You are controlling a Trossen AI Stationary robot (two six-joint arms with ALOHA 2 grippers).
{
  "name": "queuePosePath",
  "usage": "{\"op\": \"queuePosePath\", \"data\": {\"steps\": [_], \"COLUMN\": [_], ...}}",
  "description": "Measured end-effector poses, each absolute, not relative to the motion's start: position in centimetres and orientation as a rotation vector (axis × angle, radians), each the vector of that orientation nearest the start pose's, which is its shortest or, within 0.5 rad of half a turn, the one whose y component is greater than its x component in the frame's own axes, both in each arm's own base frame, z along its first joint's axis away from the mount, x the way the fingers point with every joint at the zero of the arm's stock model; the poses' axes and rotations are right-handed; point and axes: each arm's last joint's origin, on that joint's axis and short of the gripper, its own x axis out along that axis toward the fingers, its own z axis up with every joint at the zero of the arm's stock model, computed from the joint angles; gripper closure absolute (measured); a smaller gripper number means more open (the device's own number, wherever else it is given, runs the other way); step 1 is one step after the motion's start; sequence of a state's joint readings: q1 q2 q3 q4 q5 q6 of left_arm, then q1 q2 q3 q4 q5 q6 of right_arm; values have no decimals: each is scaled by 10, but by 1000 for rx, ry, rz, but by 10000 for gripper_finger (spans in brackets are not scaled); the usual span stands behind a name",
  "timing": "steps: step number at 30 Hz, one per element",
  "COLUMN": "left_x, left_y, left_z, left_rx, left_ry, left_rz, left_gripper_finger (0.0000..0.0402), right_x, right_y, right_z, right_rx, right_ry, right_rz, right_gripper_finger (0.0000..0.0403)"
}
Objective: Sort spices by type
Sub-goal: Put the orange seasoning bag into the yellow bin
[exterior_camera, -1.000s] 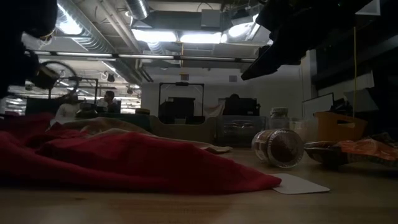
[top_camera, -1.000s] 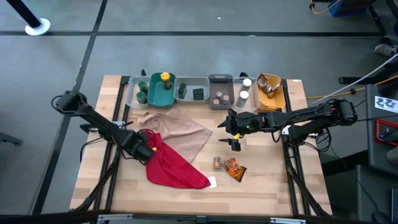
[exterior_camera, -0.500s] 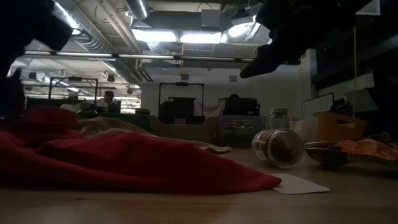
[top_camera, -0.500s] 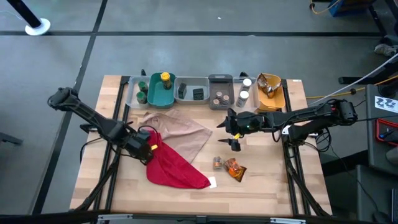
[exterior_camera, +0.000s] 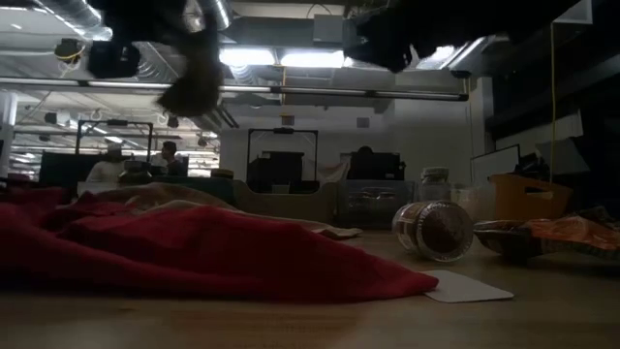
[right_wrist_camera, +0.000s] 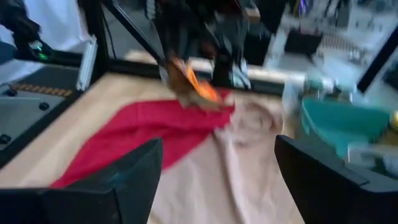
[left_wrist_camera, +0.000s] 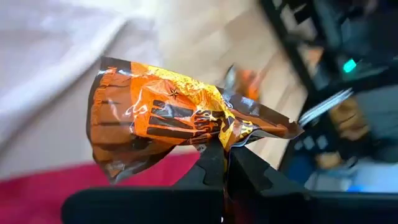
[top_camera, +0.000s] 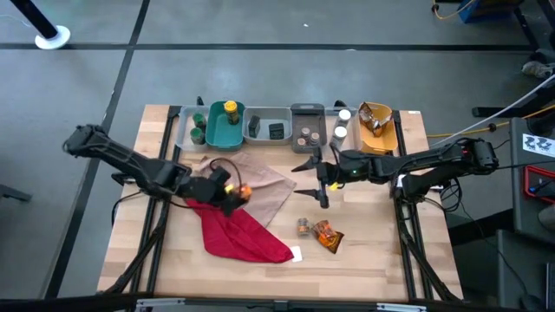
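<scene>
The left gripper (left_wrist_camera: 225,163) is holding an orange crinkly packet (left_wrist_camera: 174,121) above the red cloth (top_camera: 238,232), jaws clamped on its thin lower edge. The packet is probably light, soft and slippery. The right gripper (top_camera: 319,178) is hovering with jaws apart.

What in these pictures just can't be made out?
- Print on the packet in the left gripper: left wrist view, crumpled and blurred.
- Bin contents: high view, too small; low view, dark and far.
- Anything under the red cloth: covered in every view.
- Right gripper: low view, cut off by the top edge.
</scene>
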State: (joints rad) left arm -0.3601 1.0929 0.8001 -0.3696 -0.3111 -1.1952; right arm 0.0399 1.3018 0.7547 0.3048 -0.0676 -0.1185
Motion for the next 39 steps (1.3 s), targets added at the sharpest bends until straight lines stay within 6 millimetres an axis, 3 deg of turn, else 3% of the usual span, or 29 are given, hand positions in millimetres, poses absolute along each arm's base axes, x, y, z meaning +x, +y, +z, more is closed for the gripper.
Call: {"op": "queuePosePath", "data": {"steps": [12, 19, 31, 39], "left_x": [287, 313, 318, 317], "left_y": [-53, -35, -21, -22], "left_z": [251, 238, 236, 233], "left_rx": [-1028, -1082, -1091, -1076], "left_ry": [374, 327, 310, 345], "left_rz": [107, -7, -47, -30], "left_gripper_finger": [401, 401, 401, 401], "right_x": [285, 294, 310, 310], "right_y": [16, 18, 19, 19], "right_z": [267, 254, 229, 228], "right_rx": [-181, -174, -168, -168], "right_ry": [134, 164, 215, 214], "right_rz": [226, 274, 281, 281], "right_gripper_finger": [95, 95, 104, 206]}}
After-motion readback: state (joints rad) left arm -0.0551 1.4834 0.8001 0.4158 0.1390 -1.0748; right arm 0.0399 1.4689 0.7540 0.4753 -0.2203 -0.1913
